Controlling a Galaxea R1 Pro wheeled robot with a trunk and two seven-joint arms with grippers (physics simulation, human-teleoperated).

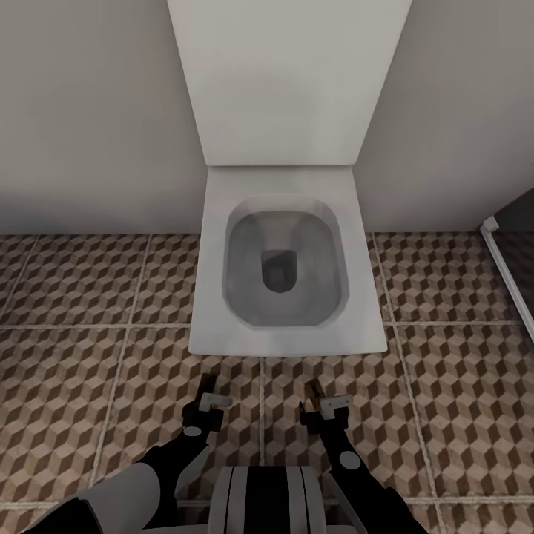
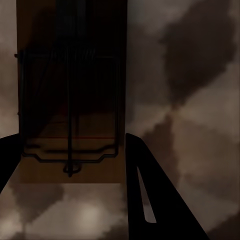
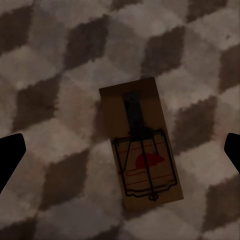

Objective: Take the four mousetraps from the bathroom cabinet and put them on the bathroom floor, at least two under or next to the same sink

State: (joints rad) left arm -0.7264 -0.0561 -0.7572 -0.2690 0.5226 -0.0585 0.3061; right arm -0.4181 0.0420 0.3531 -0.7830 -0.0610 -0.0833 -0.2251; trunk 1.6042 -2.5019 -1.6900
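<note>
Since the left pincer (image 2: 72, 137) has its two dark fingers (image 2: 150, 190) pressed on the long sides of the first mousetrap (image 2: 70, 100), it looks clenched on that little board, low over the bathroom floor (image 1: 81, 348). Its wire bar and spring sit on top, between the fingers. Just to the side, at 3 o'clock in the head view, the right pincer (image 1: 320, 402) is spread wide and holds nothing. The second mousetrap (image 3: 142, 155) lies flat on the cube tiles under it, between its fingers but not touching them, with the red mouse picture facing up. A white toilet (image 1: 285, 259) stands at 12 o'clock from both pincers, against the pale wall (image 1: 89, 111), and a dark shower frame (image 1: 512, 274) shows at about 2 o'clock. I think a trap like this is very light, thin and stiff, so it will not bend, but it may slide on smooth tile. The best place to hold it looks like the bare wood edges, away from the wire parts. Lying flat makes it tricky to pick up again.
</note>
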